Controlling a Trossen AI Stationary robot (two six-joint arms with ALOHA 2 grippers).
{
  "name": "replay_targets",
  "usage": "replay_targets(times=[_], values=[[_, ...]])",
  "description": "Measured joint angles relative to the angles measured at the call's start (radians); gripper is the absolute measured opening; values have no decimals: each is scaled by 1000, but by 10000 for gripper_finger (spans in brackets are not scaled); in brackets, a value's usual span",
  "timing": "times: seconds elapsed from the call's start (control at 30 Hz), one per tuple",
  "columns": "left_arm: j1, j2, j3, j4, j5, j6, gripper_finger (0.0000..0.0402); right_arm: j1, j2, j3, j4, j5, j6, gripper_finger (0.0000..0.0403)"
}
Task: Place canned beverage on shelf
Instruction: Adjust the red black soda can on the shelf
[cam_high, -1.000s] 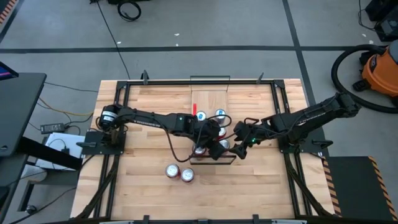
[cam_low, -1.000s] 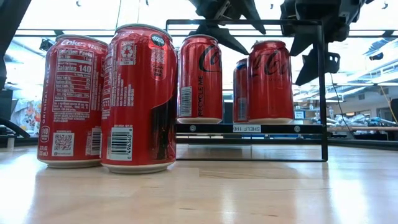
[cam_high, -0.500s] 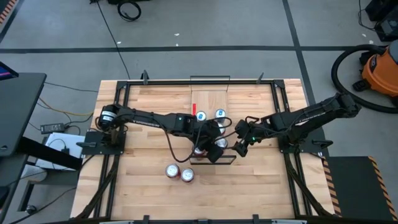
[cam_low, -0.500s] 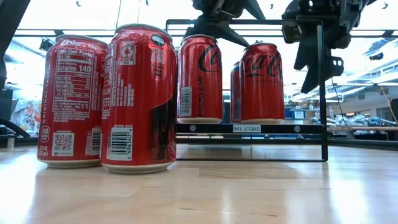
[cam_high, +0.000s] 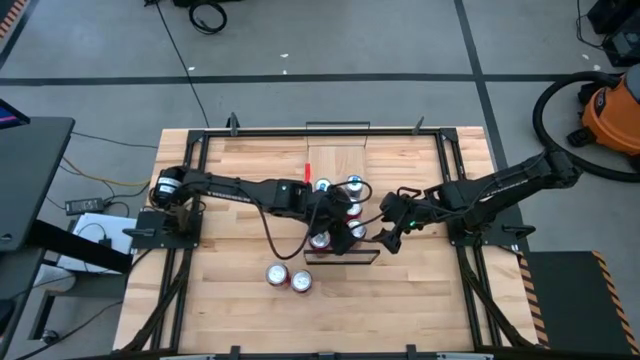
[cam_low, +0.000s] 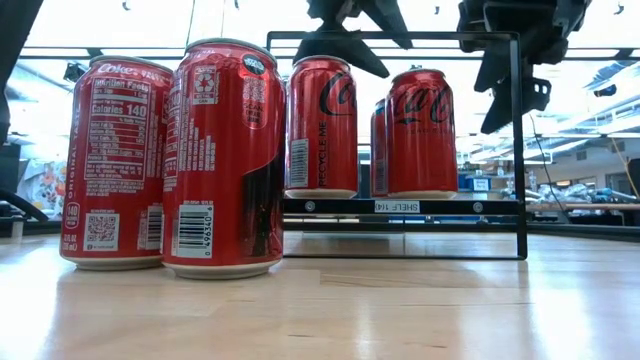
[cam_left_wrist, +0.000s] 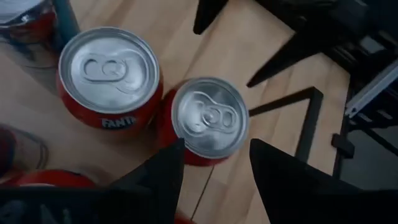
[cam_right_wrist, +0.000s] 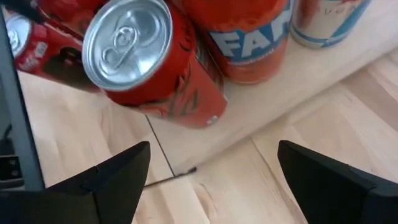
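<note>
Two Coke cans (cam_high: 287, 277) wait on the counter (cam_high: 230, 300) at 7 o'clock from the shelf (cam_high: 338, 160), which already carries several cans. We see the left gripper (cam_left_wrist: 211, 163) above a shelved Coke can (cam_left_wrist: 208, 118), fingers parted and empty; the right gripper (cam_right_wrist: 211, 171) hangs just beside the shelf's 3 o'clock edge, fingers wide, empty. We judge a straight-up withdrawal best, clearing neighbouring cans before reaching for the next.

Red cans (cam_low: 322, 125), one orange Fanta can (cam_left_wrist: 111, 78), light-wood shelf (cam_right_wrist: 283, 74)
</note>
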Motion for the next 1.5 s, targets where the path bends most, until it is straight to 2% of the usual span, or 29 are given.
replay_targets(times=[0.37,0.77,1.03,1.3,1.5], values=[[15,34,-1,-8,-9,-67,192,0,4,0,10,24,-19,363],[-12,33,-1,26,83,-116,192,-25,4,-28,67,52,-168,363],[-31,33,0,33,140,-106,192,-33,3,-28,54,24,-140,363],[-23,30,0,15,113,-102,192,18,3,-28,51,-13,-74,363],[-11,33,-1,6,8,-81,192,38,3,-28,63,18,-47,363]])
